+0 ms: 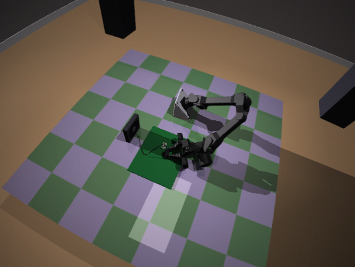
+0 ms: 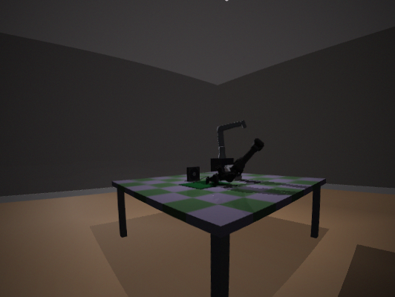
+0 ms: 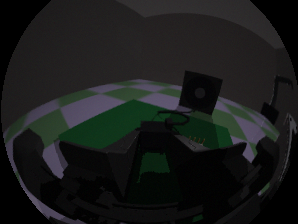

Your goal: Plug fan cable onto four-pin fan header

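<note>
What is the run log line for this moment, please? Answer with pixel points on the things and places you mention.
hand (image 1: 165, 155) (image 3: 153, 131): shut on plug (image 3: 156, 127) | four-pin header (image 1: 164, 145) (image 3: 196, 140): pins bare, beside plug | plugging: not done

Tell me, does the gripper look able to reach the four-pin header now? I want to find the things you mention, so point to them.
Probably yes: the gripper (image 1: 165, 154) (image 3: 153, 131), shut on the plug (image 3: 156, 128), is beside the pins (image 1: 164, 145) (image 3: 197, 140), and I see nothing between them.

Fingers (image 1: 165, 154) (image 2: 208, 180) pinched around something, the arm (image 1: 241, 104) (image 2: 248, 157) sharply bent above.

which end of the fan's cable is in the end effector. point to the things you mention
The plug (image 1: 165, 155) (image 3: 156, 127) end, gripped between the fingertips of the end effector (image 1: 166, 154) (image 2: 208, 180) (image 3: 153, 131); the other end runs to the upright black fan (image 1: 131, 128) (image 2: 193, 174) (image 3: 201, 93).
</note>
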`<action>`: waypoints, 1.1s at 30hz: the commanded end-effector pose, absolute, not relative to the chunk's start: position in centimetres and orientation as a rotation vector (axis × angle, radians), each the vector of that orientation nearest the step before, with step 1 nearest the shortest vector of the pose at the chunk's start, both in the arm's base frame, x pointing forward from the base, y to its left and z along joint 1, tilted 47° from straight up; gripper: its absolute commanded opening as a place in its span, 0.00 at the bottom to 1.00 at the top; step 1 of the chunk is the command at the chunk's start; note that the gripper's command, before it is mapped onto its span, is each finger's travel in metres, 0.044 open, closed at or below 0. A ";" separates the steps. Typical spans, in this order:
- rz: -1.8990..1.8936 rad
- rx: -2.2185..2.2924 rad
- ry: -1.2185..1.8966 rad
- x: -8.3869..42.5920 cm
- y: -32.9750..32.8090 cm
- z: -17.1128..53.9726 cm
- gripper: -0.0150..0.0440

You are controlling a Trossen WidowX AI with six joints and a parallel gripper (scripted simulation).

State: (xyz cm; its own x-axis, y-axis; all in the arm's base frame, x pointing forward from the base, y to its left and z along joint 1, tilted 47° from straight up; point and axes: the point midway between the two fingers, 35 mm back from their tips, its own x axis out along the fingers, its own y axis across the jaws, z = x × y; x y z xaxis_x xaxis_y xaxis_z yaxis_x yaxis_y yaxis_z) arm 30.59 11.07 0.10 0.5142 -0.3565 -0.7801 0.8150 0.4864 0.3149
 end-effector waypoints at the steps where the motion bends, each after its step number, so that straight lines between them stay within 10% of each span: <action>1: -0.790 0.745 0.702 30.5 11.3 -0.2 0.25; 33: -0.789 0.749 0.706 30.5 11.5 -0.3 0.25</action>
